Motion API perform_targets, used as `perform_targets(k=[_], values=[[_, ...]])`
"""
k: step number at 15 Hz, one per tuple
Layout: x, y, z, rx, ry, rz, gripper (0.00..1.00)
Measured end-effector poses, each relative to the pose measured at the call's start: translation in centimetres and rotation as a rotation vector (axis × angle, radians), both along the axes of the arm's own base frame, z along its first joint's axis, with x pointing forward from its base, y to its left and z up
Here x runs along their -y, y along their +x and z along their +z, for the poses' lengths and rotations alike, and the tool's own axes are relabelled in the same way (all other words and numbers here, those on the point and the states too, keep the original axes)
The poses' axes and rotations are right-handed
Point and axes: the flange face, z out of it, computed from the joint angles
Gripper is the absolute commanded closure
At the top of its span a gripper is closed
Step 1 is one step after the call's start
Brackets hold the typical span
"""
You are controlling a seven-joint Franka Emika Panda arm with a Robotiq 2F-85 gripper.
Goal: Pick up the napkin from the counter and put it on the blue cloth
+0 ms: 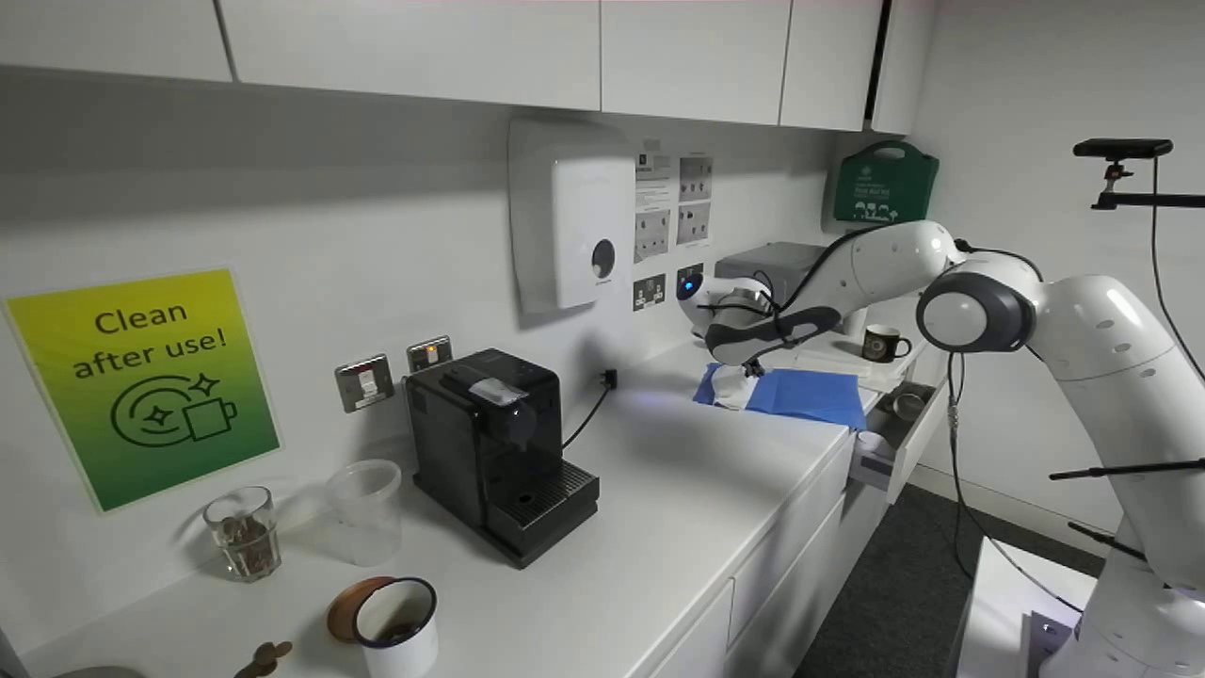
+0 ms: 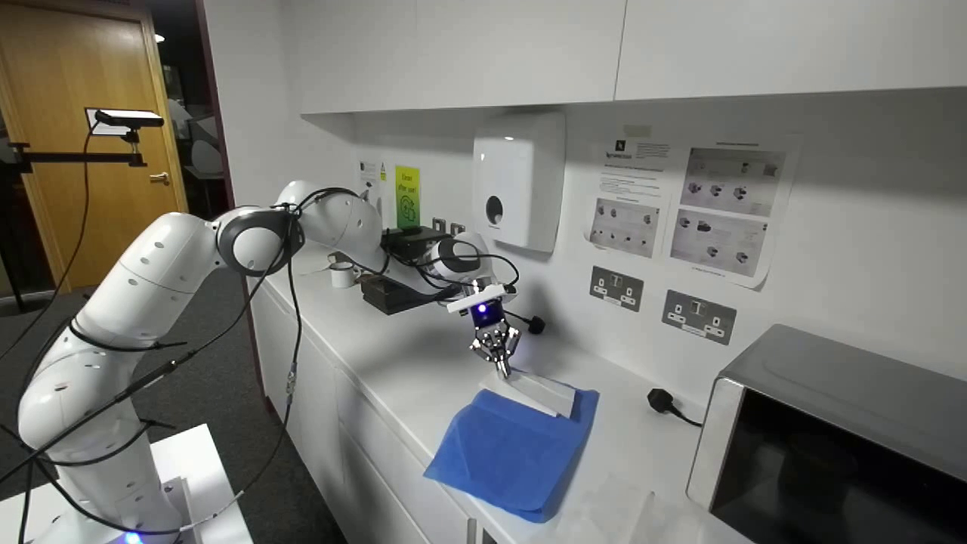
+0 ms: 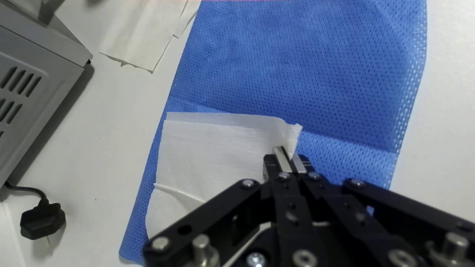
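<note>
Long white counter [image 1: 659, 508]; Franka arm [image 2: 162, 261] reaches in over its front edge
Grey microwave [image 2: 838, 423] stands toward the counter's back edge; black coffee machine [image 1: 499, 461] also near that edge, well apart from it
Flat blue cloth [image 2: 514, 453] spread between those two, one side close to the counter's front edge
Thin whitish paper sheet [image 3: 144, 31] just beside the cloth, microwave side
White napkin [image 3: 211, 155] lies on the blue cloth, at the edge facing the wall
Robotiq gripper [image 3: 290, 160] points down, jaws together, clamped on the napkin near one corner
Dark-rimmed enamel mug [image 1: 411, 648] upright past the coffee machine
Black mains plug [image 3: 42, 221] near the counter's back edge
</note>
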Motion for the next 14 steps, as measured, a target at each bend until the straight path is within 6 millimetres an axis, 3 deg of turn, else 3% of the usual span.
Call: perform_targets(k=[4,5,7,14], values=[[-0.2,0.0,-0.5,-0.005,0.0,0.0,1.0],[-0.2,0.0,-0.6,-0.006,0.0,0.0,0.74],[-0.2,0.0,-0.8,-0.009,0.0,0.0,0.68],[0.0,0.0,-1.3,-0.017,-0.003,-0.001,0.14]])
